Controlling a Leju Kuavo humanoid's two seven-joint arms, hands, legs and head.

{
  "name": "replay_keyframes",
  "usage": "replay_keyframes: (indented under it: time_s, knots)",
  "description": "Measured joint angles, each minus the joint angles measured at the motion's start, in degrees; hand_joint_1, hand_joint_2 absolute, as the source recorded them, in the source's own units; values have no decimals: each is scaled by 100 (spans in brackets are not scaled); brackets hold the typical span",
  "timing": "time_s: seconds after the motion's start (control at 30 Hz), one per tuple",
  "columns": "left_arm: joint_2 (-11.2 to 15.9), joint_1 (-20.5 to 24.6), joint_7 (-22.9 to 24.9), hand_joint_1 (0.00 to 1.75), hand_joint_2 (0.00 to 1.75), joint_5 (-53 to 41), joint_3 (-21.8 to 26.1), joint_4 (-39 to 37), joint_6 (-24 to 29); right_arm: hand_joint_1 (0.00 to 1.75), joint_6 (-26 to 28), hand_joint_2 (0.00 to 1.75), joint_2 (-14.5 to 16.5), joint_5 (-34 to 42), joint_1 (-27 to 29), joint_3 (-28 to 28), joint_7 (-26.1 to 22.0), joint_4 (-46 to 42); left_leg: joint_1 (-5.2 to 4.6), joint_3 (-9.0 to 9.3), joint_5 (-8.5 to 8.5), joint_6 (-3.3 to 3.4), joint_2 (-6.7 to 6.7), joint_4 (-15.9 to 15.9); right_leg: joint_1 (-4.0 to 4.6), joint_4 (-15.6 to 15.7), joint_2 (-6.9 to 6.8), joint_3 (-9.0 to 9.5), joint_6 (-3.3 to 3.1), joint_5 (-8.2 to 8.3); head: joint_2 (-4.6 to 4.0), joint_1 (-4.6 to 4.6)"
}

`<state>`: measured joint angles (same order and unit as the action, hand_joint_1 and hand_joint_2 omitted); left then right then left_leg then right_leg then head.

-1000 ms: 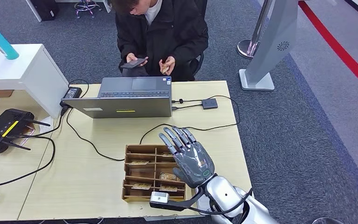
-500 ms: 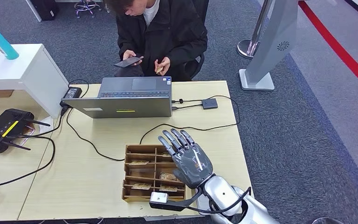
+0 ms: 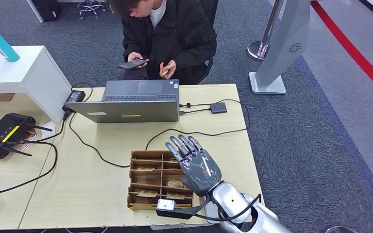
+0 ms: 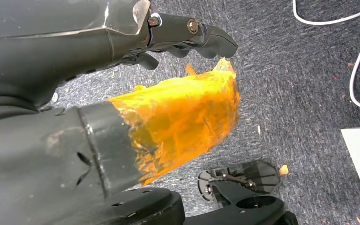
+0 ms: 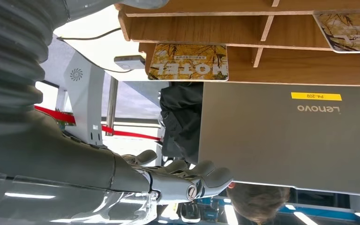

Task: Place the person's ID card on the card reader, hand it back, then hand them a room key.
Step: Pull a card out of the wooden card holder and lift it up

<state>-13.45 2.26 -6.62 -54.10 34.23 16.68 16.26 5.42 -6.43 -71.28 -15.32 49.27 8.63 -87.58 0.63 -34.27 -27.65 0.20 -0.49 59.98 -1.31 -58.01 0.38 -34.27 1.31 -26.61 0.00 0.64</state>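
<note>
Left robot hand: seen in the wrist view above grey carpet; fingers curled, nothing visibly held.
Wooden card tray: near edge of table, holding printed hotel key cards in its compartments.
Right robot hand: raised over the tray's right side, palm down, fingers spread and extended toward the far side, holding nothing.
Laptop far of the tray; card reader to its right.
Person beyond the table holds a phone and a small card.
</note>
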Motion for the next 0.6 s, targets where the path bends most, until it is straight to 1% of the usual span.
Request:
replay_keyframes:
  time_s: [0.27,0.6]
  knots:
    - [1,0,0,0,0,-1,-1,1,0,17,-2,175,0,16,-7,0,3,11,0,0,0,0,0,0,0,0,0,0,0,0,0,0]
    - [-2,1,15,0,0,-15,-5,16,-13,31,-24,175,10,77,-60,0,22,47,0,0,0,0,0,0,0,0,0,0,0,0,0,-1]
